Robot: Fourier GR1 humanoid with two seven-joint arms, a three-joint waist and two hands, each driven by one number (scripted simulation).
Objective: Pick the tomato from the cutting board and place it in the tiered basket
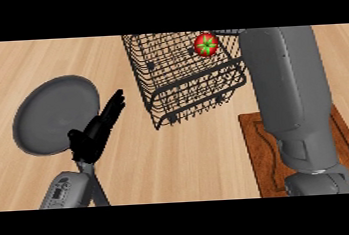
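The tomato (206,44) sits in the tiered basket's (169,97) upper tier, your right hand hidden so I cannot tell its fingers' state; withdrawing carelessly may snag the wire.

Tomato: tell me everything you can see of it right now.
The tomato is small, round and red with a green star-shaped stem top facing the camera. It sits inside the top of the black wire basket, near its right side, seen from above. The grey right forearm passes just beside it; the right hand itself is out of sight, so any contact can't be judged.
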